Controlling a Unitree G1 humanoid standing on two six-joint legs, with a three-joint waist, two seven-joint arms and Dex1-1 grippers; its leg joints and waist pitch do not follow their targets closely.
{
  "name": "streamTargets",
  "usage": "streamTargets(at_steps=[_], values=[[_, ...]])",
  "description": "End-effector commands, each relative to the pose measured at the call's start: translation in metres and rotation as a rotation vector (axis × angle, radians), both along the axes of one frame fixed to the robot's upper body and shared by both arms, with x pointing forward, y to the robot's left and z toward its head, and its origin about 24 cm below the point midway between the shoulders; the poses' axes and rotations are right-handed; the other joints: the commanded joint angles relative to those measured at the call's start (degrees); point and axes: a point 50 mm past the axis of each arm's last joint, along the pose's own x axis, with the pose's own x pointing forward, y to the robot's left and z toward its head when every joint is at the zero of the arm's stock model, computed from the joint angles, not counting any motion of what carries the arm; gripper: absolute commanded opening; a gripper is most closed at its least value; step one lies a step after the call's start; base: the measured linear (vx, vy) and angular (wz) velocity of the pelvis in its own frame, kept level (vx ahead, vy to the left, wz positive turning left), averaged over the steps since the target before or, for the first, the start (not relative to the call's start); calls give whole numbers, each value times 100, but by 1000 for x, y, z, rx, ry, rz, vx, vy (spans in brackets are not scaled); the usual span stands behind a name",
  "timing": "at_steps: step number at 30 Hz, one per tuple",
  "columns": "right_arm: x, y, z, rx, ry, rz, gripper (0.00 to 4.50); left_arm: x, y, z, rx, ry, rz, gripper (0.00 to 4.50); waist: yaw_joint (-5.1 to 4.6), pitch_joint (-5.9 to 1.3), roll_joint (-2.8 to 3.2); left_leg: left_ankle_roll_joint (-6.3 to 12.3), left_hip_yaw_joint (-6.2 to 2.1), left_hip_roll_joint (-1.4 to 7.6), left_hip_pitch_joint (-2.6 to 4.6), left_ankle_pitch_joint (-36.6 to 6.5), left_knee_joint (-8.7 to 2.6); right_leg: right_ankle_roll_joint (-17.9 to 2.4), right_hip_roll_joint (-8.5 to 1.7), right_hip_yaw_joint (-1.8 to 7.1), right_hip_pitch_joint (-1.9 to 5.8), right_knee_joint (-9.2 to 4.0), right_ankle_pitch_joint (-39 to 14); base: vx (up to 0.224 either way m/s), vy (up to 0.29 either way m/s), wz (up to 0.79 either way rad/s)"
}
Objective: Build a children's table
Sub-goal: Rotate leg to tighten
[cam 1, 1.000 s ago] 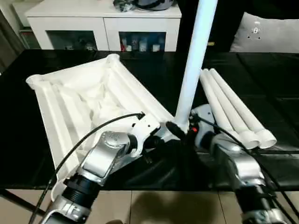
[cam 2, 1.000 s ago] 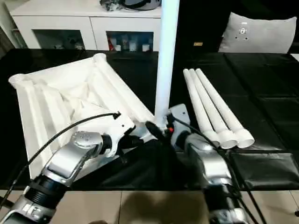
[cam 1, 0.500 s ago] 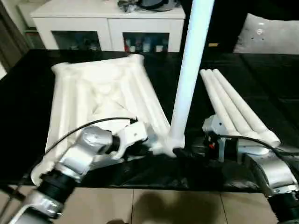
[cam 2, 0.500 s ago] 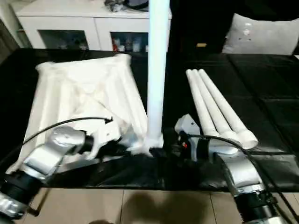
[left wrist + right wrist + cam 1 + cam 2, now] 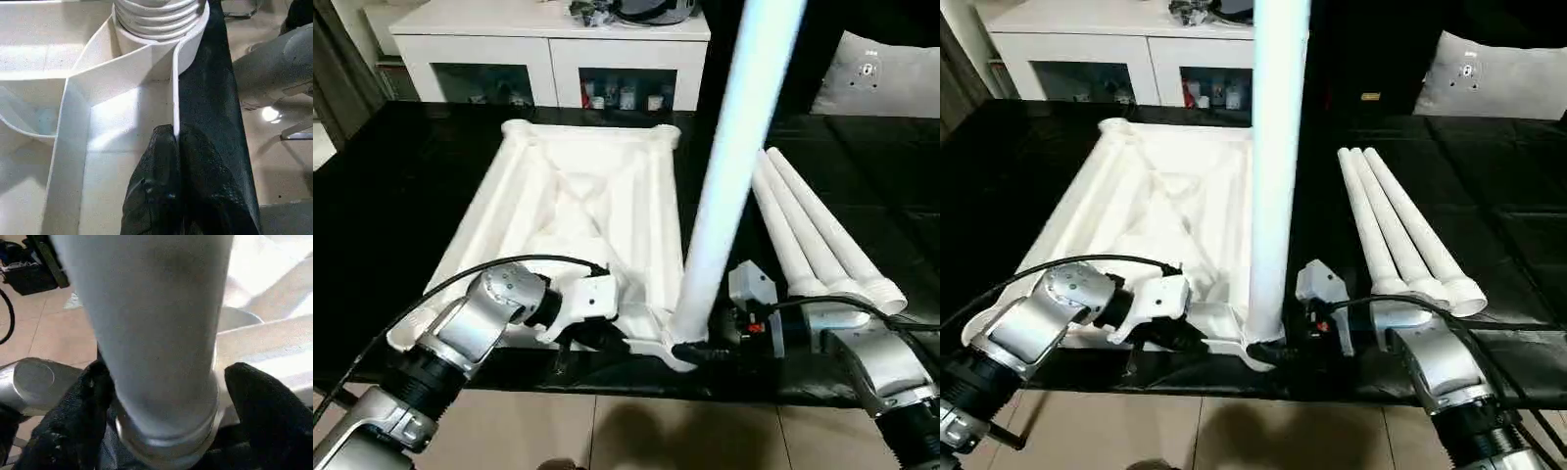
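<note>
Change since the earlier frames: the tabletop [image 5: 578, 230] has swung round on the black table [image 5: 391, 186]. A second ago it lay skewed, one corner toward the cabinet; now its long sides run nearly straight away from the robot. The upright leg [image 5: 729, 186] stays standing in the near right corner socket [image 5: 159, 19]. The right gripper [image 5: 697, 352], a second ago close against the leg's foot, now has its spread jaws on either side of it.

Tabletop: white moulded plastic, rectangular, lying underside up; raised ribs run lengthwise and cross diagonally in the middle; round sockets at the corners; thin upright rim wall along the edges.

Upright leg: smooth white tapered tube, rising out of the top of the head views; ringed, threaded-looking collar where it enters the socket.

Spare legs [image 5: 813, 240]: three white tapered tubes with flared ends, lying side by side and touching on the table to the right of the tabletop, flared ends toward the robot.

Left gripper [image 5: 175, 142]: black textured jaws pressed together, pinching the tabletop's thin rim wall just beside the occupied socket.

Right gripper: black jaws spread, one on each side of the upright leg's base; whether they touch it cannot be told.

Background: white glass-door cabinet [image 5: 548, 59]; grey cushion [image 5: 881, 78].
</note>
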Motion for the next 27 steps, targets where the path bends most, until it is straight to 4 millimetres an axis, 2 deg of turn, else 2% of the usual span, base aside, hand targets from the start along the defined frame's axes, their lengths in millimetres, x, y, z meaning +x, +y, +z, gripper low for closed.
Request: streamTargets(at_steps=[1, 4, 5, 6, 8, 12, 14, 16, 17, 19, 20, 22, 23, 24, 25, 27], values=[[3, 1, 4, 2, -19, 12, 340, -2, -3, -2, 17, 14, -40, 0, -18, -335, -31, 529, -71, 344, 26, -674, -396, -1373, -463, 346, 305, -369, -385, 0, 0, 0], [3, 1, 4, 5, -16, 17, 316, -2, -4, -3, 14, 17, -43, 0, -16, -336, -34, 542, -70, 349, 29, -654, -394, -1366, -459, 347, 299, -365, -378, 0, 0, 0], [2, 1, 4, 12, -9, 22, 301, -2, -4, -4, 10, 23, -40, 0, -26, -336, -91, 557, -63, 350, 26, -645, -395, -1361, -460, 349, 304, -370, -379, 0, 0, 0], [1, 2, 4, 20, -3, 24, 301, -3, -3, -5, 5, 28, -36, 0, -15, -334, -68, 561, -68, 347, 25, -620, -395, -1356, -464, 347, 302, -361, -418, 0, 0, 0], [0, 3, 4, 34, 7, 23, 277, -3, -3, -5, -4, 36, -25, 0, -15, -334, -71, 570, -65, 345, 20, -590, -389, -1337, -470, 351, 302, -366, -471, 0, 0, 0], [1, 9, 1, 64, 24, -25, 270, -4, -3, -4, -45, 60, 52, 0, -29, -332, -82, 574, -60, 342, 10, -545, -390, -1349, -467, 345, 299, -356, -469, 0, 0, 0], [8, 17, -4, 56, 21, -130, 268, -3, -4, -4, -75, 75, 139, 0, -66, -311, -65, 505, -67, 351, 19, -641, -413, -1334, -463, 344, 279, -373, -654, 0, 0, 0], [17, 26, -8, 51, 18, -239, 267, -3, -7, -3, -110, 88, 220, 0, -135, -289, -69, 316, -71, 322, 10, -917, -438, -1176, -476, 338, 297, -435, -1292, 0, 0, 0], [22, 32, -10, 63, 26, -302, 267, -3, -10, -2, -139, 100, 275, 0, -199, -269, -75, 242, -77, 307, 5, -1037, -450, -1128, -466, 331, 286, -473, -1526, 0, 0, 0], [24, 34, -10, 69, 30, -328, 267, -3, -13, -2, -152, 106, 302, 0, -275, -273, -82, 194, -80, 299, 12, -1119, -444, -1071, -467, 337, 283, -492, -1720, 0, 0, 0], [33, 40, -13, 66, 31, -429, 267, -1, -21, 0, -186, 103, 372, 0, -313, -264, -100, 202, -77, 298, 1, -1102, -445, -1067, -452, 338, 272, -498, -1713, 0, 0, 0], [46, 46, -18, 47, 36, -583, 267, 4, -32, 1, -217, 88, 469, 0, -354, -278, -82, 182, -78, 287, -5, -994, -431, -1092, -448, 337, 266, -493, -1622, 0, 0, 0], [46, 46, -18, 46, 38, -595, 267, 4, -33, 1, -219, 87, 476, 0, -363, -282, -85, 178, -70, 287, 7, -967, -427, -1096, -444, 343, 257, -497, -1585, 0, 0, 0], [52, 47, -22, 31, 57, -684, 267, 9, -42, 3, -251, 78, 552, 0, -364, -286, -110, 201, -66, 282, -2, -896, -421, -1082, -436, 341, 267, -493, -1503, 0, 0, 0], [53, 47, -23, 27, 58, -702, 267, 10, -45, 3, -259, 74, 565, 0, -339, -300, -88, 241, -65, 291, 18, -784, -413, -1115, -433, 346, 256, -480, -1304, 0, 0, 0], [56, 47, -24, 22, 49, -753, 267, 16, -56, 6, -286, 49, 608, 0, -317, -327, -83, 307, -63, 297, 11, -544, -400, -1163, -426, 347, 275, -442, -855, 0, 0, 0]])
